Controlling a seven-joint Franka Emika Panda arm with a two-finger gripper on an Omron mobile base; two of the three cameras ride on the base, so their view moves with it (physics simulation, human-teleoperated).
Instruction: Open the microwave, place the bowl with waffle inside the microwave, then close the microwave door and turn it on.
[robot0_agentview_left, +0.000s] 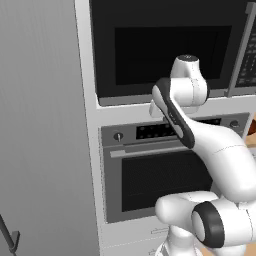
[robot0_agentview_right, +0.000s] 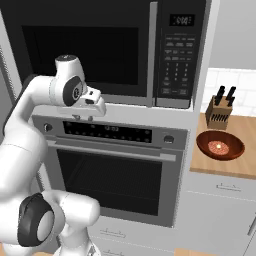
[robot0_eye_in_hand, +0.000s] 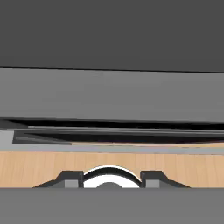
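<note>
One wooden counter (robot0_agentview_right: 240, 172) (right of oven (robot0_agentview_right: 115, 175)) bears the bowl (robot0_agentview_right: 220, 145).

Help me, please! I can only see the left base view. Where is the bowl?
Observer: The bowl sits on the wooden counter, to the right of the oven.
Operator: Is the waffle in it?
Observer: Yes, the waffle, a small piece, lies inside the bowl.
Operator: Is anything near it?
Observer: A knife block stands just behind the bowl on the same counter.
</note>
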